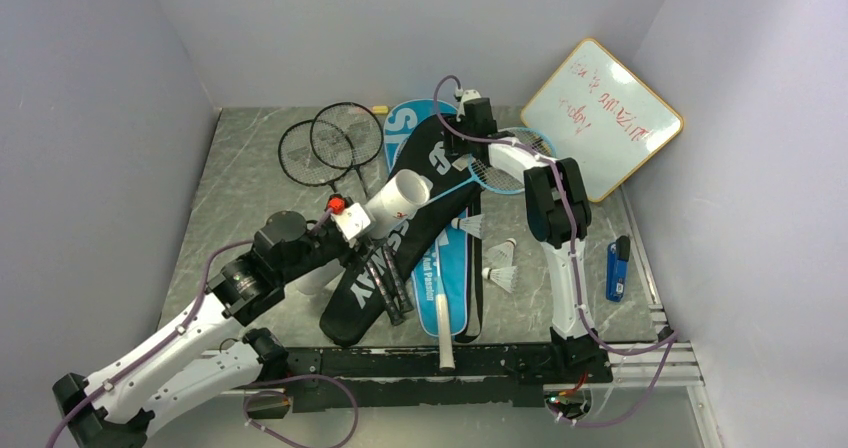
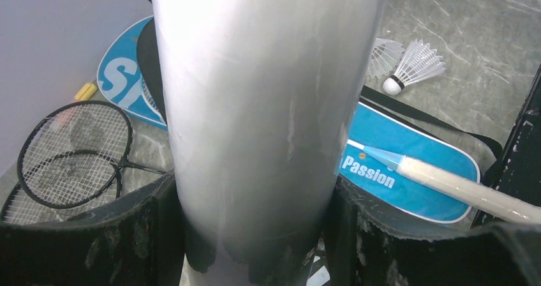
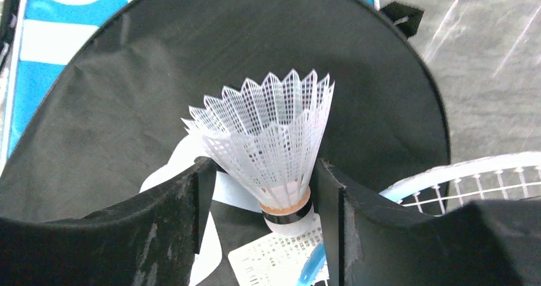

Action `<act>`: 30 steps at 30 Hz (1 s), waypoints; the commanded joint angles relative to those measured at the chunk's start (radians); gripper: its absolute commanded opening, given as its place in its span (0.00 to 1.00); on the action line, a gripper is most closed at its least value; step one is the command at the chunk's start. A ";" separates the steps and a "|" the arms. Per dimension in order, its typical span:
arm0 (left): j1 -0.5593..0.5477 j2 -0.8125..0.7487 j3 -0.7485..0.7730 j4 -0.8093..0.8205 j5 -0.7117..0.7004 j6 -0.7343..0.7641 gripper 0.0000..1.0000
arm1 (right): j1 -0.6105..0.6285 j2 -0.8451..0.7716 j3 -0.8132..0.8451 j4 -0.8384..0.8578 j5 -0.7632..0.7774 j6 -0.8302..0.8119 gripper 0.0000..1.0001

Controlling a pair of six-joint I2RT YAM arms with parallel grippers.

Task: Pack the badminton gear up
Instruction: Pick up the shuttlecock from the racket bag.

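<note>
Grey walls (image 1: 100,88) close in a marbled grey table (image 1: 250,198). We take the black cover (image 1: 440,183), lying slantwise across the middle, as our landmark. The blue cover (image 1: 455,278) lies under it and shows along its right side. A whiteboard (image 1: 603,118) leans well off to its far right. Two black rackets (image 1: 330,143) lie left of the cover's wide far end, heads overlapping. The head of the light-blue racket (image 1: 505,163) sits just right of that end.

The left gripper (image 2: 254,190) is clamped around the white tube (image 2: 255,107), both fingers hard against its wall, above the cover's middle. The right gripper (image 3: 263,171) hangs over the cover's wide end. Its fingers are closing on either side of a white shuttlecock (image 3: 268,139), low on the skirt just above the cork. Three loose shuttlecocks (image 1: 503,253) lie right of the cover's near half.

We judge that the next move turns on one line. The tube's long axis slants up and away, its open mouth facing the cover's wide end, and the shuttlecock between the right fingers lies beyond that mouth. The right arm is nearer and would need to bring the shuttlecock back toward the tube. That arm reaches far out, elbow bent high and wrist tipped down. The left arm stretches low from the near-left corner.
</note>
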 commanded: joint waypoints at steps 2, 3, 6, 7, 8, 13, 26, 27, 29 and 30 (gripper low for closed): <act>0.010 0.000 0.016 0.042 0.032 0.014 0.05 | -0.003 -0.043 -0.055 0.054 -0.010 0.017 0.56; 0.011 -0.001 0.014 0.042 0.035 0.015 0.05 | -0.002 -0.043 -0.056 0.054 -0.007 0.017 0.52; 0.013 -0.006 0.011 0.044 0.053 0.022 0.05 | 0.000 -0.046 -0.055 0.044 0.003 0.020 0.47; 0.013 -0.007 0.010 0.047 0.054 0.021 0.05 | -0.001 -0.054 -0.060 0.042 0.003 0.023 0.43; 0.013 -0.007 0.009 0.047 0.054 0.020 0.05 | -0.001 -0.065 -0.074 0.049 0.002 0.029 0.43; 0.018 -0.001 0.012 0.044 0.063 0.011 0.05 | 0.000 -0.172 -0.183 0.127 -0.035 0.056 0.40; 0.019 0.046 0.039 0.086 0.111 -0.132 0.05 | -0.001 -0.670 -0.537 0.345 -0.320 0.200 0.40; 0.020 0.046 0.036 0.098 0.113 -0.158 0.05 | -0.001 -0.714 -0.565 0.360 -0.348 0.213 0.40; 0.019 0.040 0.022 0.136 0.119 -0.209 0.05 | -0.001 -0.801 -0.598 0.384 -0.395 0.236 0.40; 0.018 0.036 0.009 0.157 0.131 -0.235 0.05 | -0.001 -0.846 -0.614 0.395 -0.419 0.249 0.40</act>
